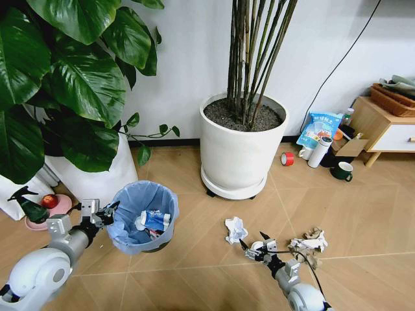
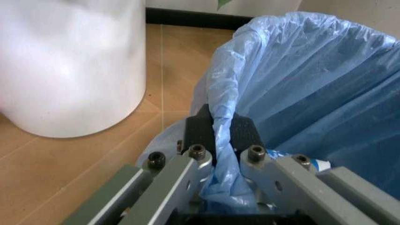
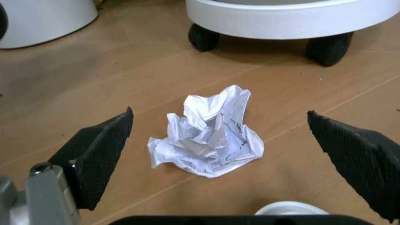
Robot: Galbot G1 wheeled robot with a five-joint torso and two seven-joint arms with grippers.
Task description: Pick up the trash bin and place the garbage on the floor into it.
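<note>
Crumpled white paper ball [image 3: 206,133] between right hand's [image 3: 225,140] spread fingers.

In the left wrist view, the left pincer [image 2: 216,136] had its pads clamped over the trash bin [image 1: 144,217] rim, so the bag fold hid the rim itself and the pads' inner faces; the picture's lower edge cut off the pincer's body. The liner walls hid most of the bin's contents: I saw part of a blue-white packet [image 1: 155,220] and could not tell what lay beneath it. In the right wrist view, a white disc [image 3: 291,209] was half cut off by the pincer housing. The pile of litter [image 1: 310,245] beside the right pincer [image 1: 254,245] had white and brown pieces that I could tell apart.
</note>
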